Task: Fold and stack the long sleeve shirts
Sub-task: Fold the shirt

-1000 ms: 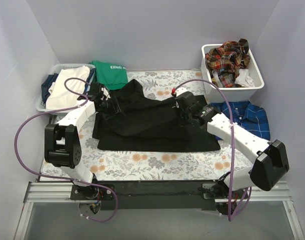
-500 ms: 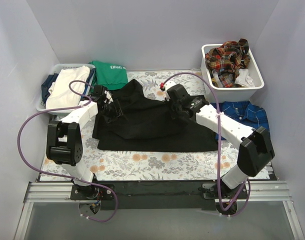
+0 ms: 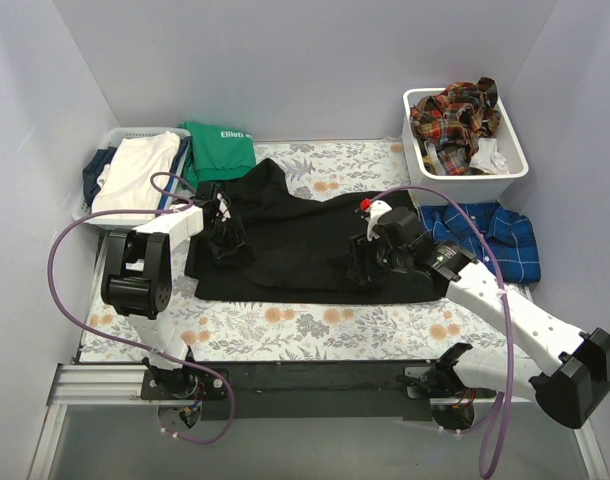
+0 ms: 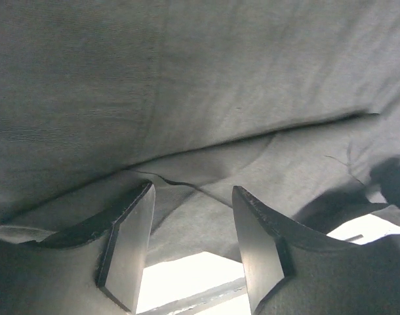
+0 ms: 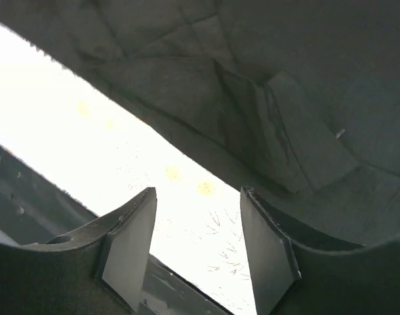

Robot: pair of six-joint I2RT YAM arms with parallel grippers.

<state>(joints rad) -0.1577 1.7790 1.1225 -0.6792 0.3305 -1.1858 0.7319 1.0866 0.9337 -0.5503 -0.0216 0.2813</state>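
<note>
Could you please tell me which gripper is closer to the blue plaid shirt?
The right. The right gripper is over the near right part of the black shirt, just left of the blue plaid shirt; the left gripper is over the black shirt's opposite, left edge.

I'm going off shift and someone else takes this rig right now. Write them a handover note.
Left gripper: open, empty, over the black shirt's left side.
Right gripper: open, empty, at its near edge.
Black shirt lies on the table, partly folded.
Blue plaid shirt lies at the right; red-orange plaid shirts are bunched in the white bin.
Left: finish black, fold the rest, stack all.
</note>
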